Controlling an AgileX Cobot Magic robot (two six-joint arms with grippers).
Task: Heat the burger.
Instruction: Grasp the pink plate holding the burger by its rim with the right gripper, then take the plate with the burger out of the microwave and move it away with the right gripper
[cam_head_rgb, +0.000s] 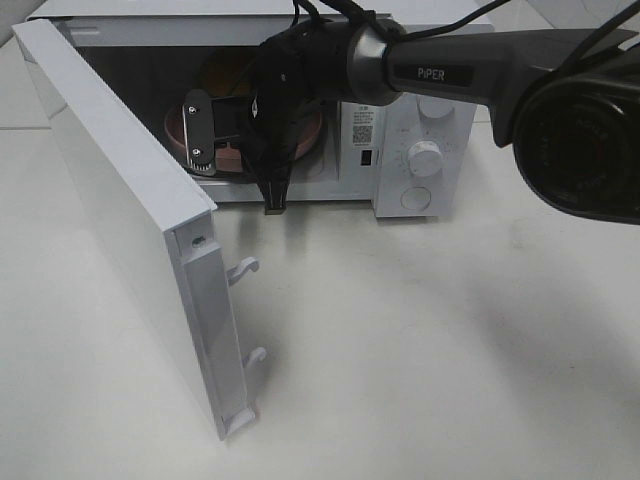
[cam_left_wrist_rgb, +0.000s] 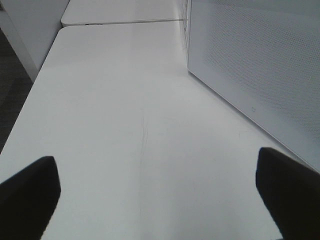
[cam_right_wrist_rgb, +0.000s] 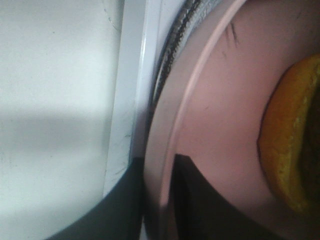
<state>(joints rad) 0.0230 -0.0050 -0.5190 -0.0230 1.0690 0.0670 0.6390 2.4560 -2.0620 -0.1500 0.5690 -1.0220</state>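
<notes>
The burger (cam_head_rgb: 226, 68) lies on a round pink plate (cam_head_rgb: 181, 128) inside the open white microwave (cam_head_rgb: 425, 110); only its brown bun top shows past my arm. Up close, the right wrist view catches an orange-brown edge of the burger (cam_right_wrist_rgb: 295, 145) on the pink plate (cam_right_wrist_rgb: 225, 110). My right gripper (cam_right_wrist_rgb: 160, 172) reaches into the oven, one dark finger on each side of the plate's front rim, shut on it. It shows as a black mass (cam_head_rgb: 268, 160) at the oven mouth. My left gripper (cam_left_wrist_rgb: 155, 200) hangs open over bare table, nothing between its fingertips.
The microwave door (cam_head_rgb: 120, 200) swings wide toward the front left, its latch hooks (cam_head_rgb: 245, 268) sticking out. The control knobs (cam_head_rgb: 426, 158) sit on the oven's right panel. White table (cam_head_rgb: 430, 350) spreads in front. The open door's outer face stands beside my left gripper.
</notes>
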